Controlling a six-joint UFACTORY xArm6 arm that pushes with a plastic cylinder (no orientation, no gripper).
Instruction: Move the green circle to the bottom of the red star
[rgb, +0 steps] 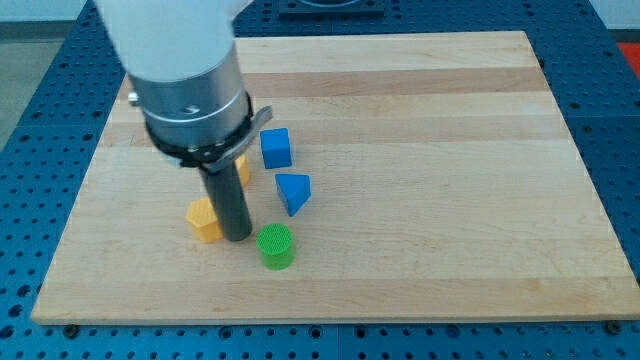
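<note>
My tip (238, 237) was bare, holding nothing, just at 10 o'clock of the green circle (276, 246). Circle looked light, stiff, prob. slid easily; I'd push its flat-on side. Red star wasn't visible.

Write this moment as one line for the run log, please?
my tip: between orange block and green circle, left of circle | red star: not visible | blue cube, blue triangle: untouched
</note>
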